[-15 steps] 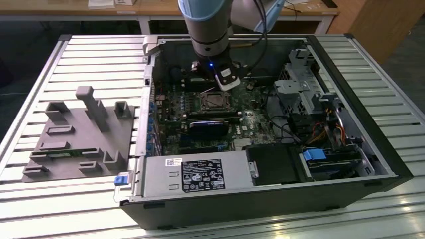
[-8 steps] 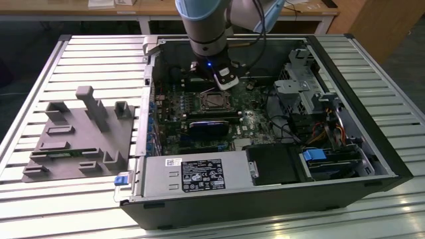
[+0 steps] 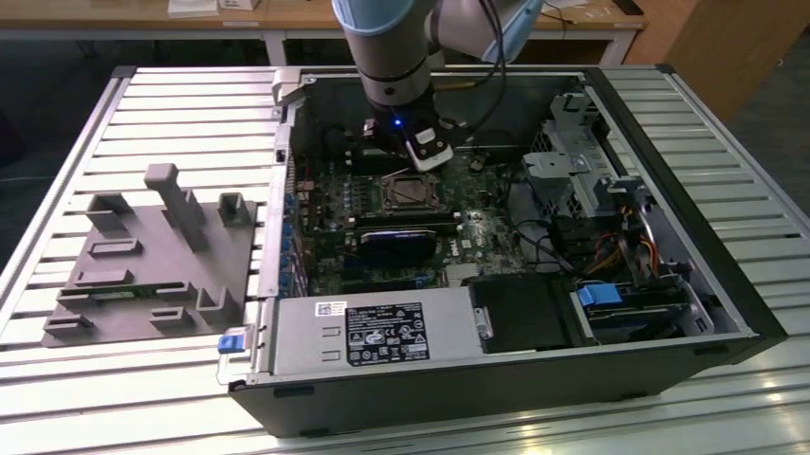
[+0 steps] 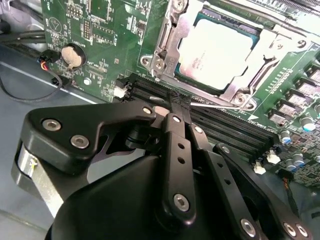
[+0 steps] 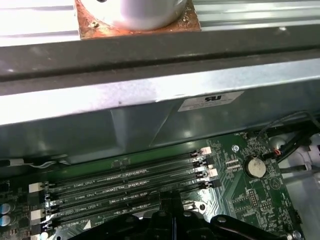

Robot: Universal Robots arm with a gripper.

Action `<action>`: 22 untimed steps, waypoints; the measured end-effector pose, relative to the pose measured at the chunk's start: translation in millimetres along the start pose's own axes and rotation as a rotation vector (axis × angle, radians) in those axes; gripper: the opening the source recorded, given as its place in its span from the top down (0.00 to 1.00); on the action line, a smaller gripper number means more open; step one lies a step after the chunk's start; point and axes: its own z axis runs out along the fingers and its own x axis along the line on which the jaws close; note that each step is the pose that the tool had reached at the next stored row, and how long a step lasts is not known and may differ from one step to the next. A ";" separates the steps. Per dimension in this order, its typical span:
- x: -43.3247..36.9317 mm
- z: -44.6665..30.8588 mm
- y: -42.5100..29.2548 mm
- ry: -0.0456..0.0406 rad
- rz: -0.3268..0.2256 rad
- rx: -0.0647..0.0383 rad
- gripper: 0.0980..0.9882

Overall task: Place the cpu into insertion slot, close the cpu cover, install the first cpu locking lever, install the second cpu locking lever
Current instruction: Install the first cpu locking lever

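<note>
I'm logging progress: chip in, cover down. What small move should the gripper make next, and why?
Probably press the thin lever down and in toward the cover, I'd judge: the cpu sits seated under the lowered cpu cover, and the shut gripper hangs right beside that rod.

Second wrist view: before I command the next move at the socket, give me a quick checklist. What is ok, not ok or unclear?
1. cpu seated flat: ok; its silver top sits level in the window.
2. cpu cover down over the chip: ok; the frame lies around it.
3. Locking lever latched: cannot tell; a thin rod runs along the cover's edge.
4. gripper placement: ok; its tip is at that same edge, next to the memory slots.
5. Cables away from the cover: ok; they lie off to the side, beyond the coin cell.
</note>
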 end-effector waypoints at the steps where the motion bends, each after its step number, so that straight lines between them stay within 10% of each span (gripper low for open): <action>1: 0.3 0.5 0.8 -0.0012 0.002 0.002 1.00; 22: 4.5 8.1 12.6 -0.0277 0.036 0.051 1.00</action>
